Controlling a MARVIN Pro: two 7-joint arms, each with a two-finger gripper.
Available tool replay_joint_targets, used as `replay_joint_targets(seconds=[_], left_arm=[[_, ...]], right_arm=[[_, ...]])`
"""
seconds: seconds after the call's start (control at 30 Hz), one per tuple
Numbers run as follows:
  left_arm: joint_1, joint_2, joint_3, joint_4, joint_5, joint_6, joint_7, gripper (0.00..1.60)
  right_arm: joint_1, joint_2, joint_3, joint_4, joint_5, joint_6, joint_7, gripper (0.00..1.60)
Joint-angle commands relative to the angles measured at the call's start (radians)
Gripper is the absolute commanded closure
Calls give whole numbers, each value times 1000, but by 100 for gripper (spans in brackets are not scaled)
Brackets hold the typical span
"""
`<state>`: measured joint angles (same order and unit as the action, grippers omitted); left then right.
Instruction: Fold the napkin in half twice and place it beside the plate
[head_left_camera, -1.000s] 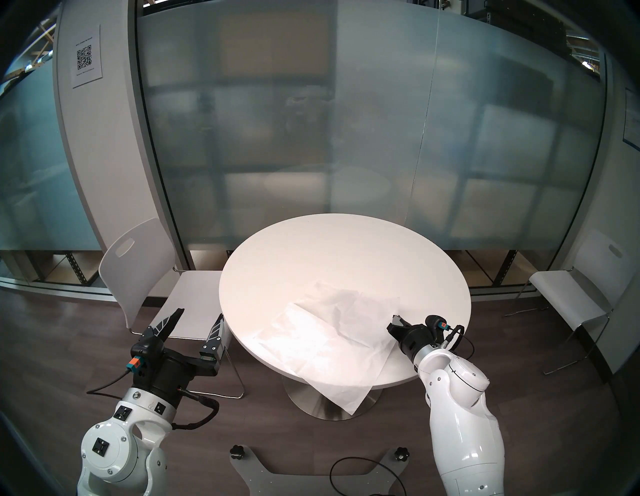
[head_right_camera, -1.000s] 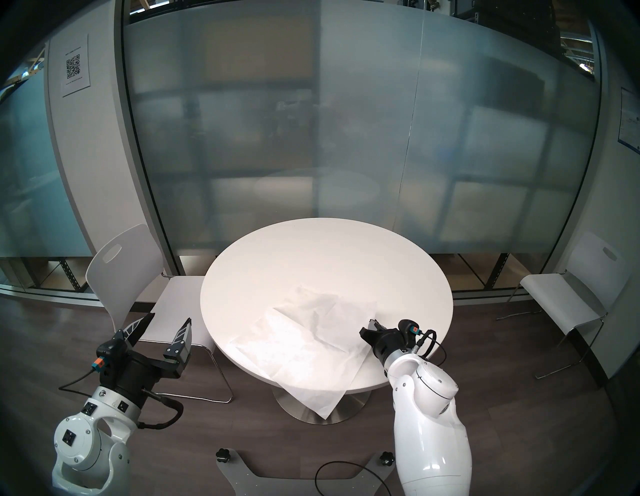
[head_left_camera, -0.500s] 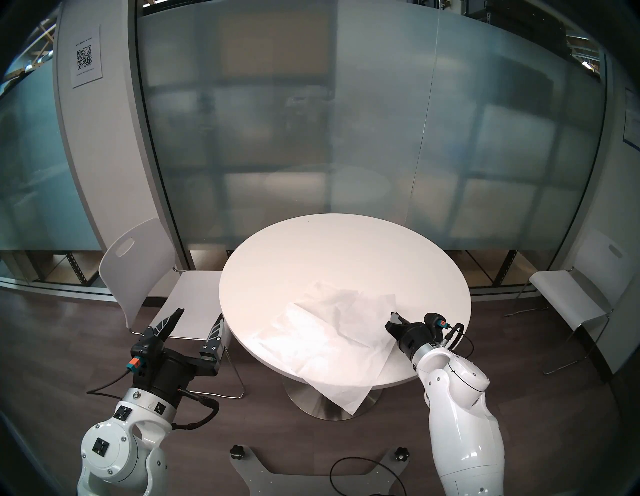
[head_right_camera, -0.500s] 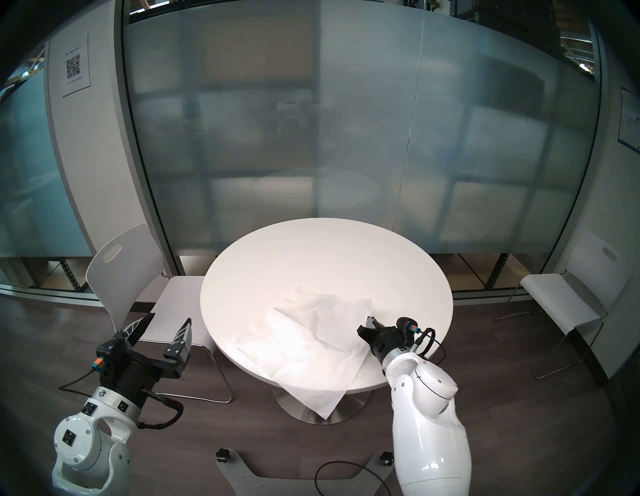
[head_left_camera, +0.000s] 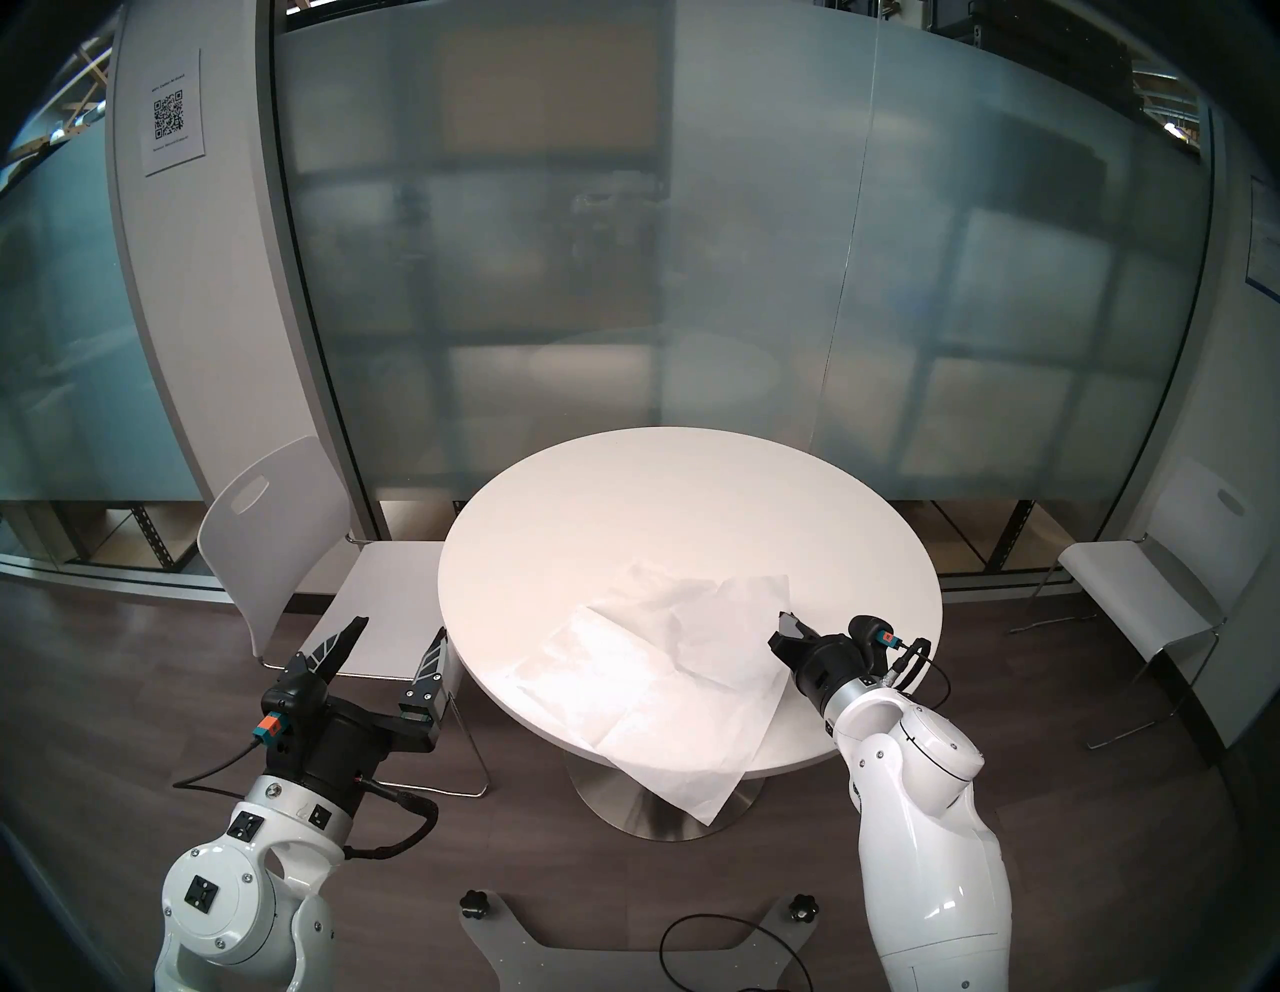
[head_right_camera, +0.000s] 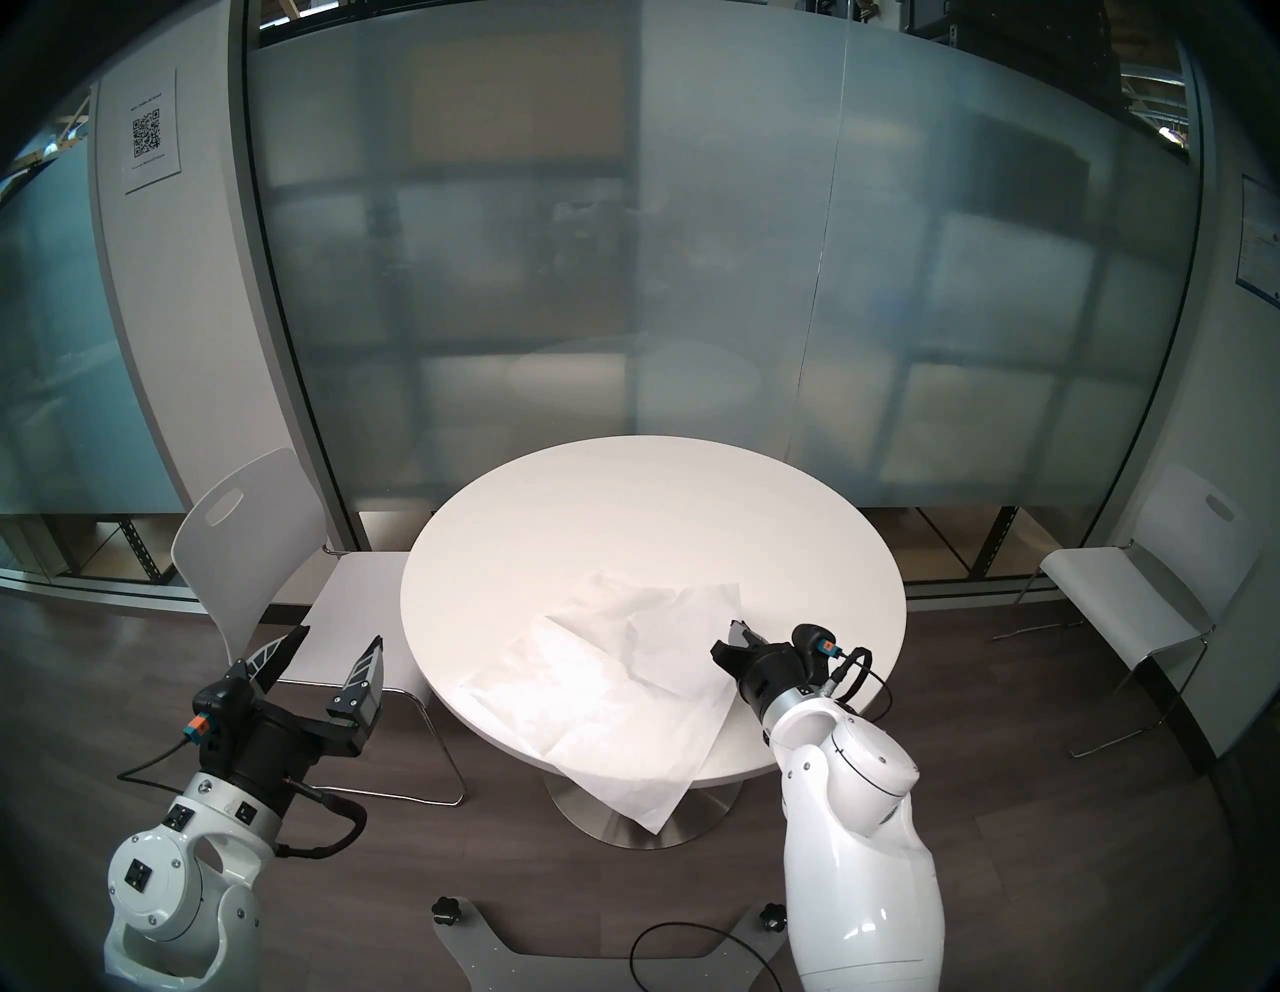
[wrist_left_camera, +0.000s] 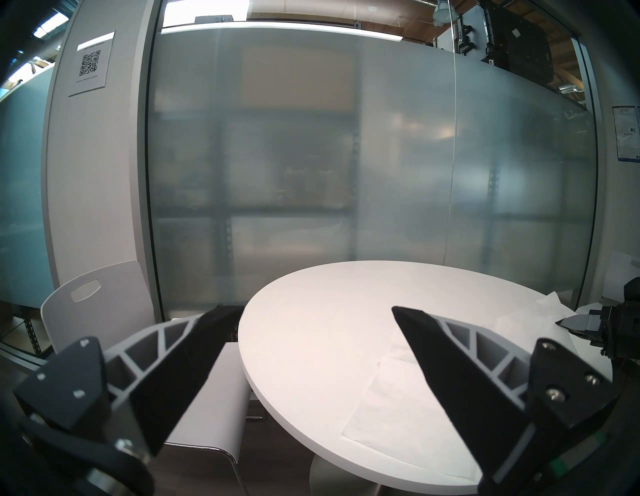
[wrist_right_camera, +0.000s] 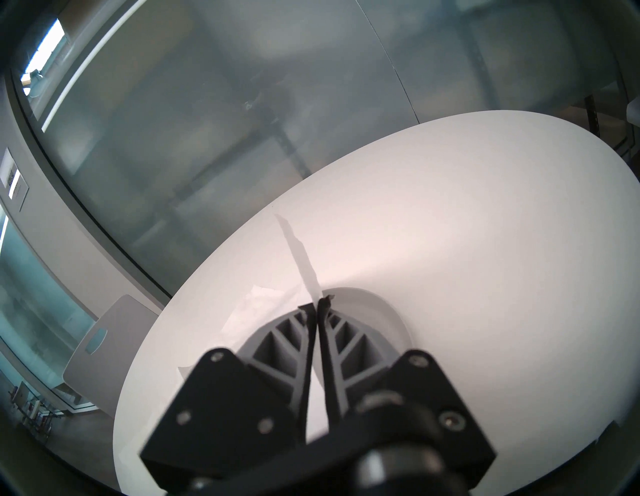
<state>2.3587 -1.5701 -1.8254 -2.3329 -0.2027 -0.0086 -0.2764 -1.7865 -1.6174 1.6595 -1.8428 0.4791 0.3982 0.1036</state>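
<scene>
- The counter (head_left_camera: 692, 499) is a round white top carrying the napkin (head_left_camera: 644, 686) on its near middle part; one corner hangs over the near edge.
- The napkin lies creased and mostly spread out. No completed fold is visible, so both folds and the placement appear to remain.
- No plate shows in any view.
- The right claw (head_left_camera: 786, 618) is clamped on the napkin's right edge, raising it.
- The left claw (head_left_camera: 395, 634) hangs spread apart, off the counter's left side, holding nothing.
</scene>
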Motion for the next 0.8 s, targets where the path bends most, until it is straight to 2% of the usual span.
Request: replay_joint_targets(seconds=[0.0,0.23,0.33,0.63,0.77], left_arm=[[-1,1,1,-19,0,-3,-1,0],[-4,0,11,-8,22,-11,7,0],[-10,5,13,-5,19,13,7,0],[-129,11,70,2,62,62,48,0],[-168,13,110,23,81,118,60,0]], right_arm=[[-7,-4,-10,-63,16,4,4,132],[-10,-5,-8,-76,21,5,0,131],[-14,-7,-5,-81,23,6,-1,130],[-28,-8,9,-83,31,0,5,131],[-30,-8,14,-83,32,-3,8,131]])
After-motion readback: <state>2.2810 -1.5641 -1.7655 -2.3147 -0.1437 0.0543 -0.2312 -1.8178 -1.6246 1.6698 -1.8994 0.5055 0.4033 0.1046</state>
